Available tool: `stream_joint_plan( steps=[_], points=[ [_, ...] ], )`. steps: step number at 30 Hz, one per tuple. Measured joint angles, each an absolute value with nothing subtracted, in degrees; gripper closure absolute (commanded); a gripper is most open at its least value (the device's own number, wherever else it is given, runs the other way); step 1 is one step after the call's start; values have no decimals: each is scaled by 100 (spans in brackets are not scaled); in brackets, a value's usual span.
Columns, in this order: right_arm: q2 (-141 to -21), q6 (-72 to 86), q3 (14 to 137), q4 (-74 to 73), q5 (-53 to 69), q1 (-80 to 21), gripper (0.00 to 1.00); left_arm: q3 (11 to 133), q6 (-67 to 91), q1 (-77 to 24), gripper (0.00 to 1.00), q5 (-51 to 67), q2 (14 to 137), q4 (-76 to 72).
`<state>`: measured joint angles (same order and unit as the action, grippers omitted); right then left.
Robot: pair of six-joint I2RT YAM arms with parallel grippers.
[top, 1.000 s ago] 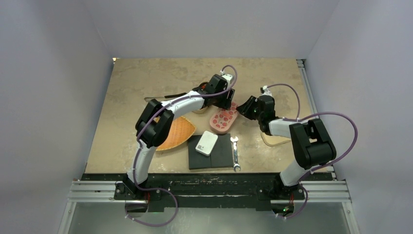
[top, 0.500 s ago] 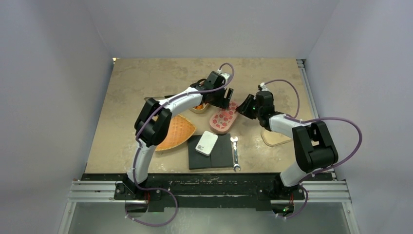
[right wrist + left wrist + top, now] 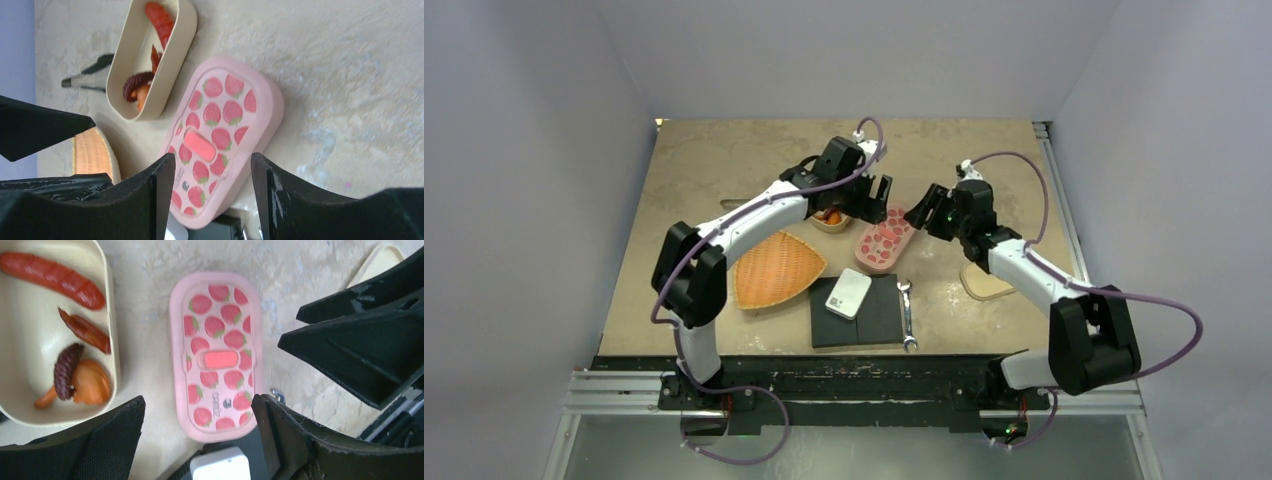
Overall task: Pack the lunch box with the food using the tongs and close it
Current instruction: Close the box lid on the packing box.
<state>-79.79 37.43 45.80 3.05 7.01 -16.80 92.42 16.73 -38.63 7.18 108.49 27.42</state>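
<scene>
- On three sides: plain pale grey-lavender walls (image 3: pixel 524 200), unmarked, closing in the work area.
- Underfoot of everything: table (image 3: pixel 724 160), beige, mottled and stone-like, with pale scuffs in the wrist views.
- Along the near edge: metal rail frame (image 3: pixel 854 390), silver and black, carrying both arm bases; a thinner rail runs up the right side.
- Left arm (image 3: pixel 754 210), white and black with a purple cable, reaching to mid-table.
- Right arm (image 3: pixel 1034 275), same make, reaching in from the right.
- Woven basket (image 3: pixel 774 270), orange, fan-shaped, left of centre.
- Black mat (image 3: pixel 879 318), square, at the near centre.
- Pink lid (image 3: pixel 217 360), strawberry print with a red centre tab, flat on the table between the two grippers, its near end at the mat's edge.
- Lunch box (image 3: pixel 111 315), cream oval tub, uncovered, just beside the lid.
- Cream oval piece (image 3: pixel 986 286), flat, partly under the right arm.
- Left gripper (image 3: pixel 197 405), above the lid, jaws spread wide, nothing held.
- Right gripper (image 3: pixel 212 157), also over the lid, jaws parted, nothing held.
- Tongs (image 3: pixel 92 71), dark and slim, flat on the table beside the lunch box on the side away from the lid, clear of both grippers.
- Wrench (image 3: pixel 908 318), silver, along the mat's right edge.
- White box (image 3: pixel 848 293), small, on the mat's far-left corner.
- Food (image 3: pixel 52 274), inside the lunch box: a long red piece, a shorter red-brown one, a dark ridged one, an orange one.
</scene>
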Motion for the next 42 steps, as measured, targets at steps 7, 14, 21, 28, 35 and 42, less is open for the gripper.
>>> stream_joint_plan(
  steps=[7,14,21,28,35,42],
  points=[
    [-7730,3819,4394,-202,508,-2370,36,8141,1629,-3824,20,1181,10514,2801],
    [-7769,4012,4209,-364,392,-2749,40,7885,1601,-3723,23,1623,10514,2840],
    [-7865,4134,4091,-443,353,-2805,45,7841,1594,-3712,29,1682,10532,2609],
    [-8154,4193,3990,-329,353,-2856,49,7703,1612,-3712,34,1645,10833,2349],
    [-8396,4265,3957,145,381,-2891,55,7660,1699,-3715,39,1734,11054,2182],
    [-8409,4405,3765,508,429,-2897,54,7745,1717,-3712,41,1826,11153,2233]
  ],
)
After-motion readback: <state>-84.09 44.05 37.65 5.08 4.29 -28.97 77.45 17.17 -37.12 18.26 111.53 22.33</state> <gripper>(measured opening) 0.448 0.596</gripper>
